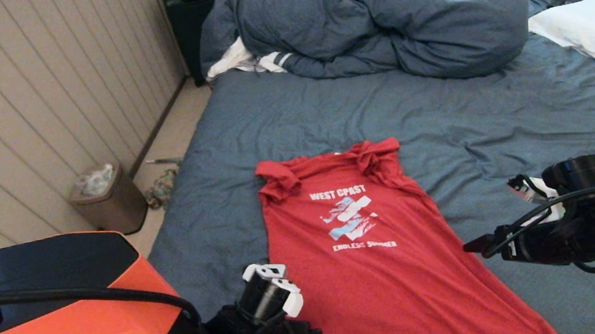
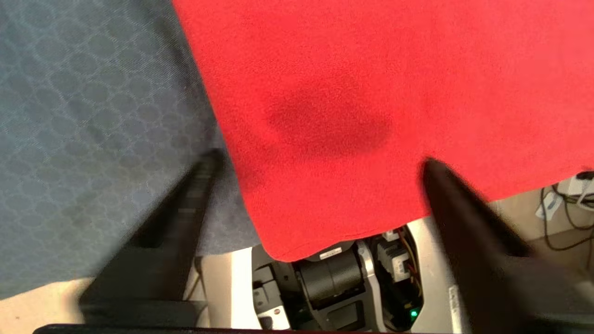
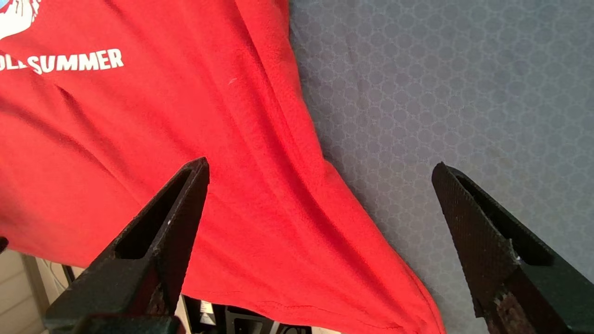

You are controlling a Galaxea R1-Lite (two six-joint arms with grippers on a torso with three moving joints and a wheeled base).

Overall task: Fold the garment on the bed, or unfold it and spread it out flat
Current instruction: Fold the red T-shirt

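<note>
Currently, going from left to right, the left gripper (image 1: 272, 278) is being held low at the near left corner of the garment (image 1: 369, 262), with its fingers (image 2: 185, 208) spread apart and nothing being gripped between them. The garment is being left face-up on the near part of the bed (image 1: 500, 121), its lettering readable and its body mostly smooth. To the right, the right gripper (image 3: 320, 204) is being hovered over the shirt's right edge, its fingers (image 3: 468, 218) likewise being kept wide apart and empty.

Judging by this, the spreading appears largely done: the body is lying flat, while both sleeves near the collar are still being left bunched and the hem is hanging over the bed's near edge. No fold is being shown yet.

Only in the head view are the crumpled sleeves and the duvet (image 1: 369, 17) being shown. Only in the wrist views are the overhanging hem and the open fingers being shown clearly.
</note>
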